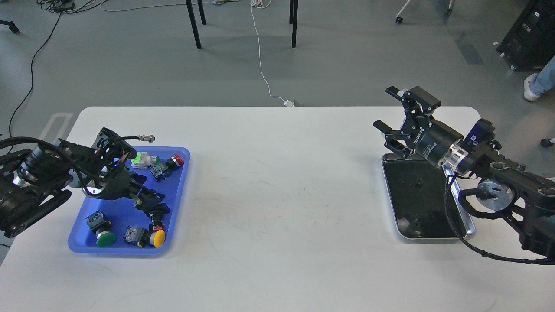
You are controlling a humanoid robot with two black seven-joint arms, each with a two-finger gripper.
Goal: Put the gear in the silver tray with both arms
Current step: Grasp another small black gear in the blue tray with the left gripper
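Note:
The silver tray lies at the right of the white table, and its dark base holds no parts. My right gripper hovers over the tray's far end, open and empty, fingers spread wide. The blue plastic tray at the left holds several push-button parts: a yellow-capped one, a green-capped one, a red one and a green-and-white one. My left gripper reaches down into the blue tray at a dark part next to the yellow-capped one. Its dark fingers blend with that part, so its grip is unclear.
The white table has a wide bare stretch between the two trays. A loose cable with a metal plug sticks out over the blue tray from my left arm. Beyond the table are chair legs, a white cable on the floor and a person's shoe.

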